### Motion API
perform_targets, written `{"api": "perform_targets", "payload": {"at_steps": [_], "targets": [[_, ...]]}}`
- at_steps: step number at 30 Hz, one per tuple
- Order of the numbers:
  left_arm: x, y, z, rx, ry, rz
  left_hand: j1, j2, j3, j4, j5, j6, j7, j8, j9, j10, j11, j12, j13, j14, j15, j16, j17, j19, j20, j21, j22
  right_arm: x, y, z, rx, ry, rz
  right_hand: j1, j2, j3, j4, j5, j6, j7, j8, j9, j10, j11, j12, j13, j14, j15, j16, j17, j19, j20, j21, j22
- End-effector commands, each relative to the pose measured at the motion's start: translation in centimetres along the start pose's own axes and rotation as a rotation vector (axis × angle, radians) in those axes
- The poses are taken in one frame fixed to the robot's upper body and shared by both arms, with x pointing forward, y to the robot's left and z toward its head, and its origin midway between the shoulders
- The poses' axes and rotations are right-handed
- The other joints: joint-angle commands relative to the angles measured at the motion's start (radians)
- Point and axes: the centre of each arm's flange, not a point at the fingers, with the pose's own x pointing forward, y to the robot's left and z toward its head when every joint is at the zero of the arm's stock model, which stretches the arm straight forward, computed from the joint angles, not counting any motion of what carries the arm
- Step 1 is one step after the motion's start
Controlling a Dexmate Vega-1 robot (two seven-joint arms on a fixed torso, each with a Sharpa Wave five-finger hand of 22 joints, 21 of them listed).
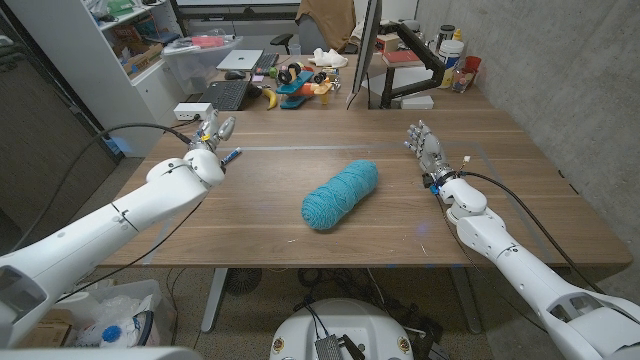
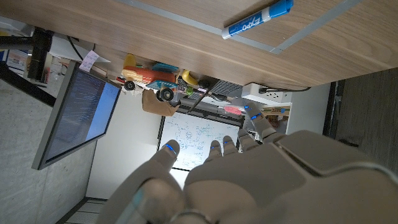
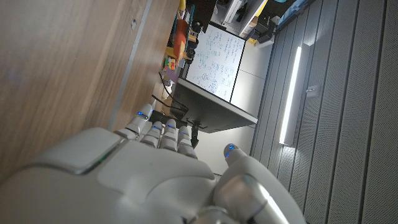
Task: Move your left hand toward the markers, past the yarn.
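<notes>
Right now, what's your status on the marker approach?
Left robot hand open, holding nothing, beside the blue marker. Right robot hand open, idle. Yarn mid-table, between the hands. Nothing blocking.

Even overhead light, wrist hands blurred

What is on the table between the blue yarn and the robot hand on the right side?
Nothing. In the head view, only bare wooden table lies between the yarn and the right robot hand.

blue marker (image 2: 258, 18) — barrel print reads "expo", whiteboard (image 2: 198, 138) scribbles — illegible
</notes>
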Motion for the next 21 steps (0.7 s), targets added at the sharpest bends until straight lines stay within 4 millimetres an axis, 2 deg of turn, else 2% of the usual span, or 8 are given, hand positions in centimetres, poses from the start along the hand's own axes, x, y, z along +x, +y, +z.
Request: {"api": "perform_targets", "payload": {"at_steps": [1,10,16,21], "targets": [[0.2,1.2,0.4,0.100,0.052,0.036,-0.004,0.107,0.008,0.000,-0.004,-0.085,-0.011,0.000,0.006,-0.131,-0.003,0.003,0.005,-0.150,-0.032,-0.001,0.006,-0.295,0.012,-0.003,0.005,0.3,0.2,0.0,-0.002,-0.002,0.006,-0.001,0.122,0.000,0.000,0.003,0.005,0.008,0.009,0.002,0.000,0.009,0.007,0.004,-0.008,-0.003,0.004,0.005,0.001,-0.104,-0.002,0.004],[0.7,2.1,0.2,0.162,0.094,0.049,-0.009,0.104,0.006,0.001,-0.004,-0.103,-0.014,-0.003,0.006,-0.145,-0.003,0.001,0.005,-0.161,-0.029,-0.004,0.007,-0.309,0.018,-0.008,0.006,0.6,0.4,-0.3,-0.003,0.001,0.005,-0.001,0.122,-0.001,0.000,0.003,0.005,0.008,0.009,0.002,0.002,0.010,0.007,0.004,-0.008,-0.002,0.004,0.005,0.002,-0.104,-0.005,0.004],[1.1,2.8,0.0,0.194,0.116,0.048,-0.014,0.101,0.002,0.002,-0.004,-0.116,-0.013,-0.004,0.007,-0.158,0.000,0.001,0.006,-0.172,-0.017,-0.006,0.009,-0.318,0.035,-0.011,0.007,0.7,0.4,-0.3,-0.002,-0.004,0.005,-0.001,0.122,-0.001,0.000,0.003,0.005,0.008,0.009,0.002,0.001,0.009,0.007,0.004,-0.008,-0.002,0.004,0.005,0.003,-0.104,-0.007,0.004],[1.5,3.5,0.1,0.220,0.121,0.036,-0.017,0.101,0.000,0.002,-0.003,-0.131,-0.015,-0.005,0.007,-0.171,-0.001,0.000,0.007,-0.185,-0.022,-0.009,0.010,-0.315,0.023,-0.009,0.009,0.8,0.4,-0.2,0.000,-0.007,0.006,-0.001,0.122,-0.001,0.000,0.003,0.005,0.009,0.009,0.002,0.003,0.011,0.008,0.004,-0.008,-0.002,0.004,0.005,0.003,-0.103,-0.008,0.004]]}}
